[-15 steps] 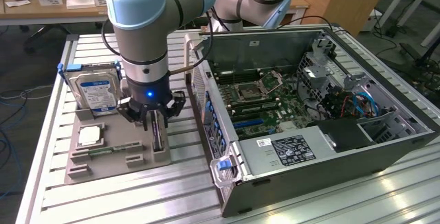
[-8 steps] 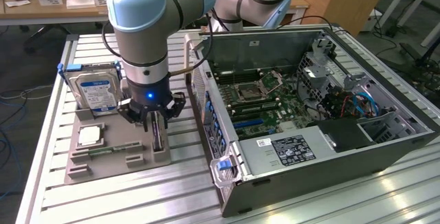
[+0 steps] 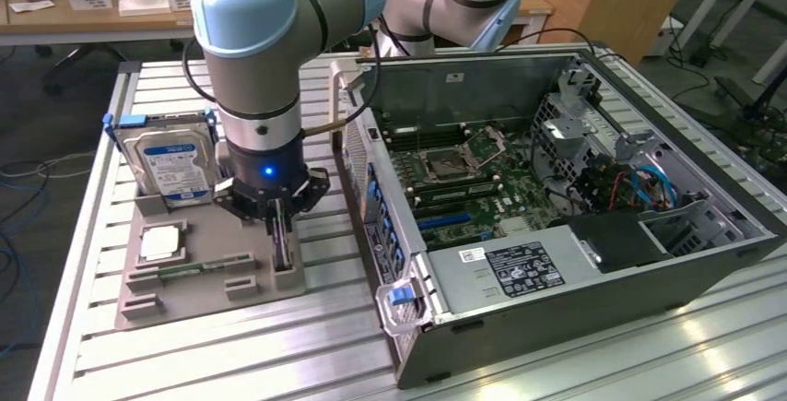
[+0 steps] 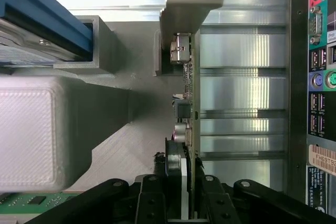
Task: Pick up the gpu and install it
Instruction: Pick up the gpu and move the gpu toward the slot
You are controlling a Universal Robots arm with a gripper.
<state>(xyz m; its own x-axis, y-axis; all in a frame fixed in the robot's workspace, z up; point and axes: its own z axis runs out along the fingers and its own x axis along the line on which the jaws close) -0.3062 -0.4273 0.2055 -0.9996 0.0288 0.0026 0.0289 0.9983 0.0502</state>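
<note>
The gpu (image 3: 283, 252) is a thin dark card standing on edge in a slot of the grey holder tray (image 3: 197, 295). My gripper (image 3: 280, 228) has come straight down over it. In the wrist view the gpu (image 4: 187, 93) runs away from my gripper (image 4: 182, 195), its green board edge and small parts showing. One black finger (image 4: 155, 198) stands on each side of the card's near end, very close to its faces. Whether the pads touch the card I cannot tell. The card still sits in its slot.
A silver hard drive (image 3: 172, 166) with a blue label stands at the tray's back. A green memory stick (image 3: 194, 269) and a white square part (image 3: 162, 242) lie on the tray. The open computer case (image 3: 688, 272) with its motherboard (image 3: 462, 180) lies at the exterior view's right.
</note>
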